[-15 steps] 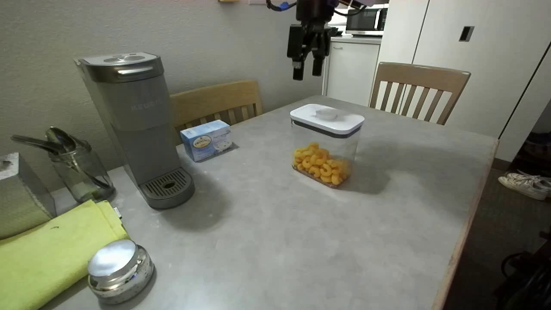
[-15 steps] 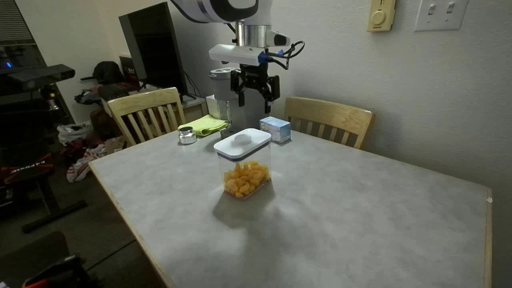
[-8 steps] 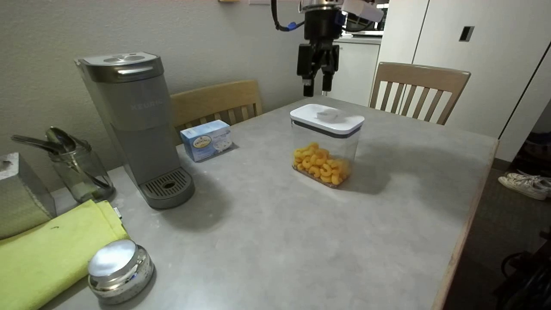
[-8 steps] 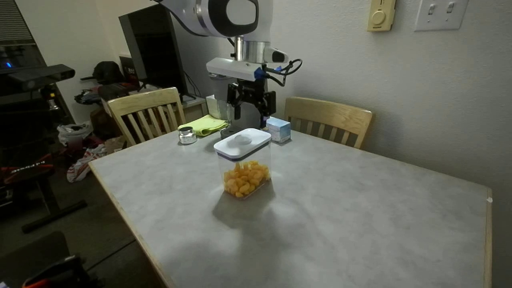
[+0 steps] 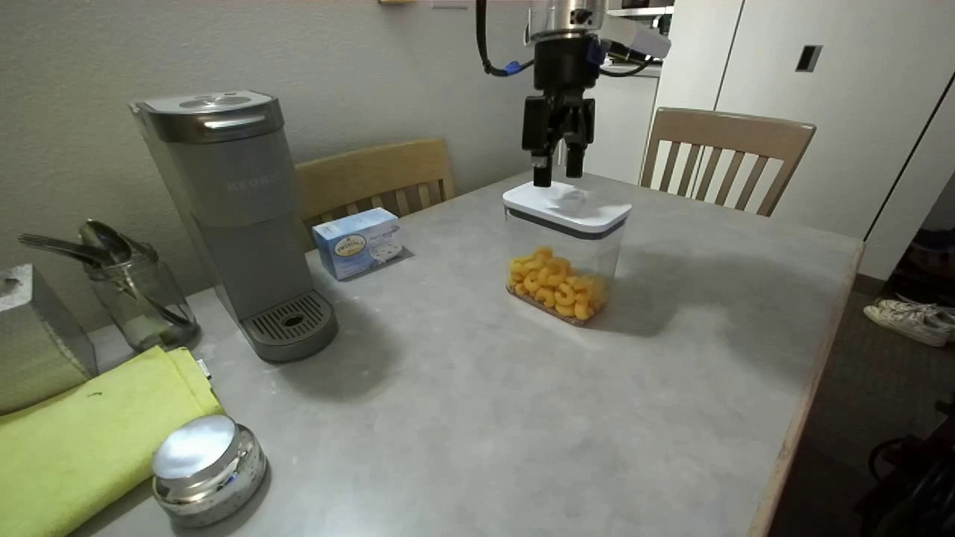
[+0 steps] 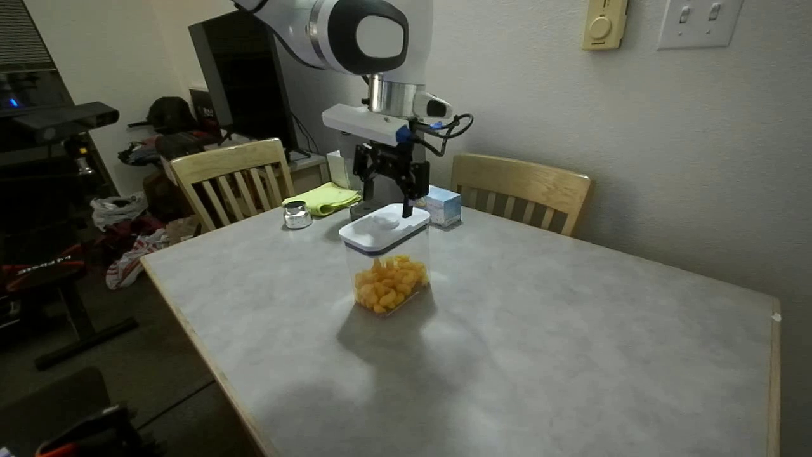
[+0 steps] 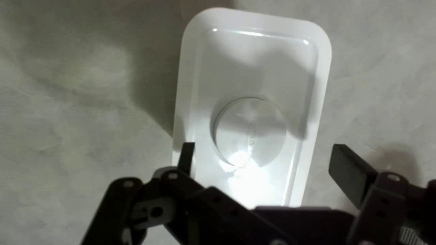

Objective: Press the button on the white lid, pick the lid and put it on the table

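Note:
The flat white lid (image 5: 606, 214) sits on a clear container (image 5: 556, 287) with yellow pasta. The lid also shows in an exterior view (image 6: 363, 236) and fills the middle of the wrist view (image 7: 224, 68). Its round button (image 7: 252, 131) stands at the centre, partly washed out by glare. The container stands on the grey table (image 5: 462, 418). My gripper (image 5: 558, 177) is open, empty and pointing down just above the lid; it also shows in an exterior view (image 6: 388, 200). In the wrist view the gripper (image 7: 263, 147) has one finger over the lid's left edge and the other beyond its right edge.
A grey coffee maker (image 5: 257, 224) and a blue tea box (image 5: 359, 243) stand near the wall. A glass jar with cutlery (image 5: 142, 298), a yellow cloth (image 5: 97, 440) and a silver round jar (image 5: 209, 471) are at the table's end. Wooden chairs (image 6: 526, 190) stand around the table.
My gripper has moved down toward the lid and stays open. Its shadow now falls on the lid. The lid, container and other objects have not moved.

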